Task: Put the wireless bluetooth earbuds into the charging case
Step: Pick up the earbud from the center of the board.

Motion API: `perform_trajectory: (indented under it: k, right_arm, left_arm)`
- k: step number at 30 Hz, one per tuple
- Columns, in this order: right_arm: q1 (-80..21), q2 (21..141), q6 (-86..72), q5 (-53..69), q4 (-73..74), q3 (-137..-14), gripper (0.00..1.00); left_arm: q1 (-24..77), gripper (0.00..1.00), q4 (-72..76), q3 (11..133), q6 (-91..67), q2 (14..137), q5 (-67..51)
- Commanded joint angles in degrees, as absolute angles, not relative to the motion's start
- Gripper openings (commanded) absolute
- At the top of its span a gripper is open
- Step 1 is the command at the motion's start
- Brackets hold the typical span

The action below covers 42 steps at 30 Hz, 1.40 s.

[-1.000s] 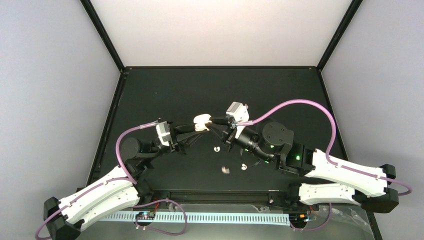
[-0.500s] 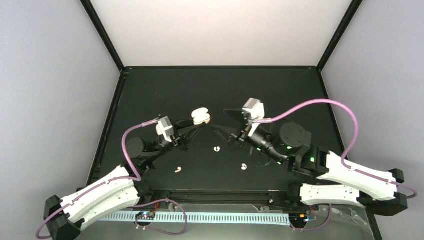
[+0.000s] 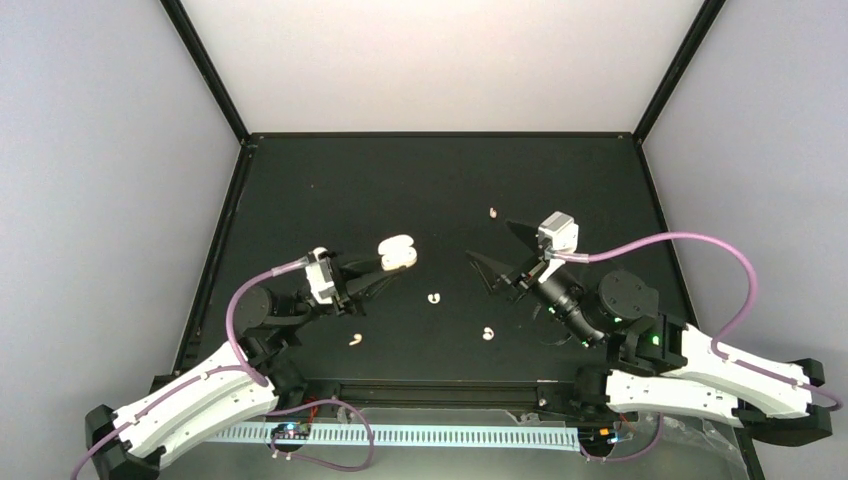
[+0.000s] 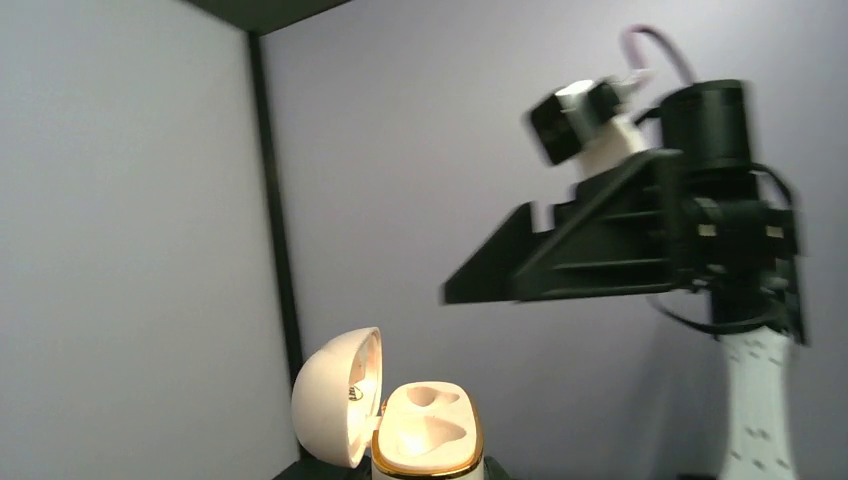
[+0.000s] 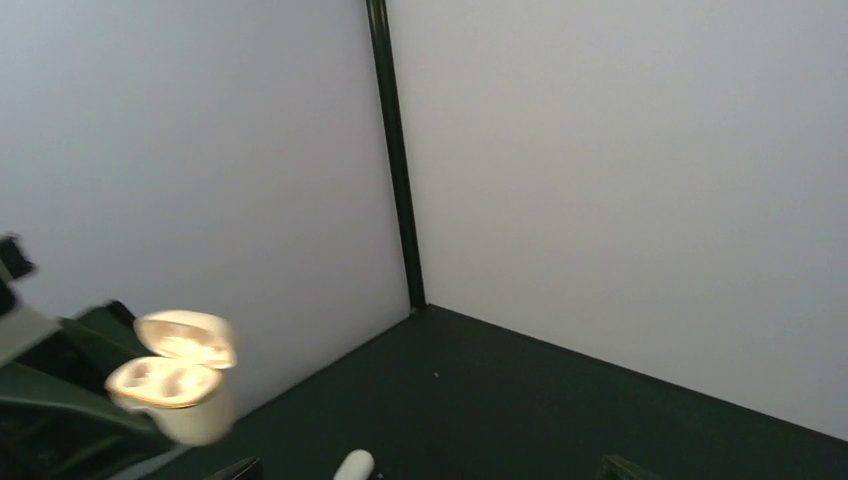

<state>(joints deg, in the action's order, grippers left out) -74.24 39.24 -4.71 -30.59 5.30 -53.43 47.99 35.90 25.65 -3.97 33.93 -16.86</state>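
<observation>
Cream charging case (image 3: 397,252) sits pinched in my left gripper (image 3: 385,264), lid open, both sockets empty, forearm low and reaching inward. 4 earbuds (image 3: 433,297) lie scattered on the black table (image 3: 300,180), none loaded. My right gripper (image 3: 500,250) hangs spread wide and empty, angled toward the case; next, I judge, it must drop onto 1 bud and pinch finely.

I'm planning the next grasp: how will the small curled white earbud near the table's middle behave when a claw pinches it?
The small curled white earbud looks tiny beside the open right claw, so it is probably very light and may skid on the black table when nudged. Its rounded shape suggests it could roll or slip from a pinch.
</observation>
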Motion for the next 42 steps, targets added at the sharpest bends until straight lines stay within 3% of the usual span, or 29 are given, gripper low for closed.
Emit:
perform_trajectory:
  k: [1,5,11,15,22,31,42]
  right_arm:
    - [-74.35,38.46,-3.4,-34.57,4.43,-51.26,0.87]
    - [-72.88,41.25,-6.23,-34.93,11.37,-53.6,0.87]
    - [-64.8,43.8,-14.83,-25.23,13.28,-51.51,0.85]
    - [-55.38,53.01,-22.95,-8.03,14.73,-50.07,0.81]
    - [-56.07,75.24,-25.33,11.99,10.75,-53.7,0.69]
    - [-64.52,100.8,-21.96,12.69,16.91,-70.04,0.6]
    - [-67.86,116.46,-24.78,11.49,27.44,-85.23,0.5]
  left_arm:
    - [48.18,0.02,37.67,26.37,4.84,32.96,-34.56]
    - [48.24,0.02,32.66,28.08,8.93,31.89,-42.2]
    - [48.25,0.02,24.27,28.91,9.57,26.74,-42.16]
    - [48.28,0.01,22.64,26.77,6.6,20.67,-34.89]
    - [48.19,0.02,12.69,26.5,1.38,10.04,-11.06]
    - [48.21,0.02,5.61,25.37,2.31,-0.06,-3.68]
    - [48.18,0.02,4.66,25.06,3.6,-3.98,-1.5]
